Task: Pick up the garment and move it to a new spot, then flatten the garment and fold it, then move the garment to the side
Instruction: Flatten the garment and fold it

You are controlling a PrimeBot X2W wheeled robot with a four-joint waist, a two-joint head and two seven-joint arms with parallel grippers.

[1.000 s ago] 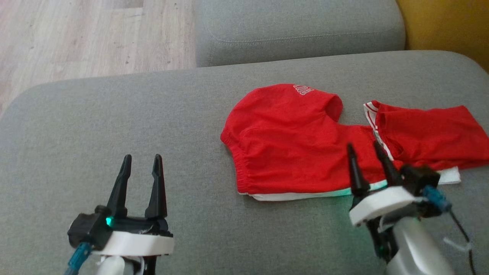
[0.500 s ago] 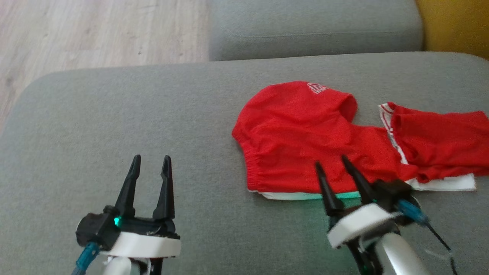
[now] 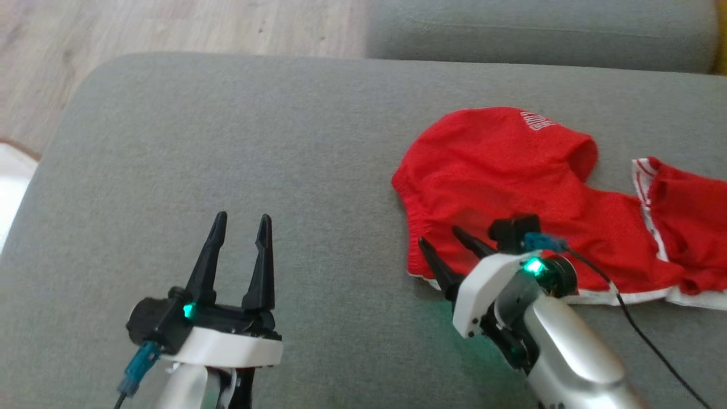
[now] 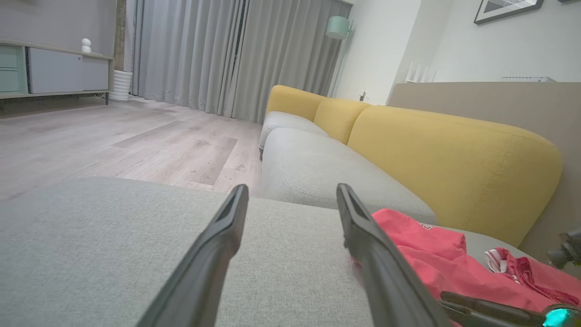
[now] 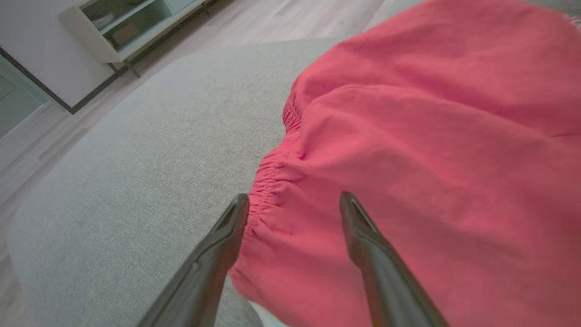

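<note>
While the right end effector [image 3: 437, 236] hangs spread and empty over the waistband [image 5: 270, 181] of the red shorts [image 3: 500, 165], lying at 3 o'clock on the sofa cushion [image 3: 227, 130], a pinch may catch only one layer. The left end effector [image 3: 242, 216] gapes empty too. Bare cushion spreads toward 9 o'clock, ending at the floor [image 3: 170, 28] by 11.

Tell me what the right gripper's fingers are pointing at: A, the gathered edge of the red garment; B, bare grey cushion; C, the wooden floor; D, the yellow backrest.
A: in the right wrist view, the open right gripper has its tips at the red garment, on its gathered edge.
</note>
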